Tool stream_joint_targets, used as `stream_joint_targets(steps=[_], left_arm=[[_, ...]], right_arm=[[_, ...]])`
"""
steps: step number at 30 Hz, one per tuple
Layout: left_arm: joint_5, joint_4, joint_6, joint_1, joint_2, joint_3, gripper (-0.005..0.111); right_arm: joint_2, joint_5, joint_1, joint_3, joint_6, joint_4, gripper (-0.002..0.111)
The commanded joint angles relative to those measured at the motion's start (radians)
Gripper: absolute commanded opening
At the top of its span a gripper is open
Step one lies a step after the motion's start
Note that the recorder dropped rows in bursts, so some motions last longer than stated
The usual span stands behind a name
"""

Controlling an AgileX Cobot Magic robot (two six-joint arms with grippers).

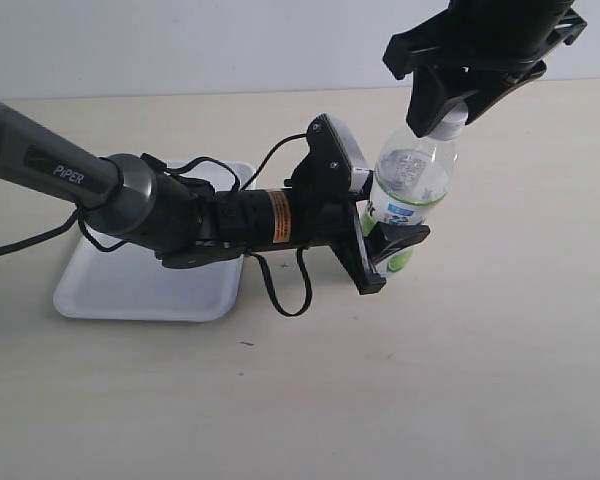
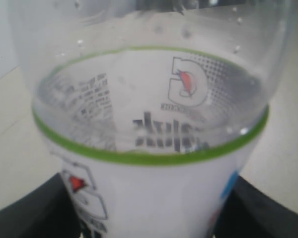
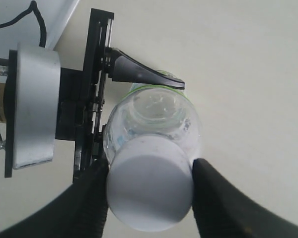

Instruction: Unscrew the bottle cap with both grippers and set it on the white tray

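The clear bottle [image 1: 412, 180] is held up off the table, and its white, blue and green label fills the left wrist view [image 2: 154, 198]. My left gripper [image 1: 390, 218] is shut on the bottle's labelled body, with a black finger [image 2: 25, 218] on either side. From above, my right gripper [image 1: 452, 108] is shut on the bottle cap [image 1: 450, 127]. In the right wrist view the round white cap [image 3: 150, 186] sits between the two black fingers [image 3: 89, 203], which touch its sides. The white tray [image 1: 130, 290] lies on the left, partly under the left arm.
The left arm, marked PiPER [image 1: 70, 172], stretches across the tray with a black cable [image 1: 285, 300] looping down onto the table. A corner of the tray [image 3: 10, 12] shows in the right wrist view. Bare beige table [image 1: 430, 380] lies in front and to the right.
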Motion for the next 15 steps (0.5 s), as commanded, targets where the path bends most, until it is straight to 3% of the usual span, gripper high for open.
stream_joint_targets(steps=[1, 5, 15], left_arm=[[0.018, 0.006, 0.001, 0.003, -0.008, 0.008, 0.0], [0.018, 0.006, 0.001, 0.003, -0.008, 0.008, 0.0], [0.018, 0.006, -0.002, 0.003, -0.008, 0.008, 0.0]], right_arm=[[-0.002, -0.005, 0.002, 0.001, -0.008, -0.023, 0.024], [-0.002, -0.005, 0.002, 0.001, -0.02, -0.038, 0.0], [-0.002, -0.005, 0.002, 0.001, -0.26, -0.036, 0.0]])
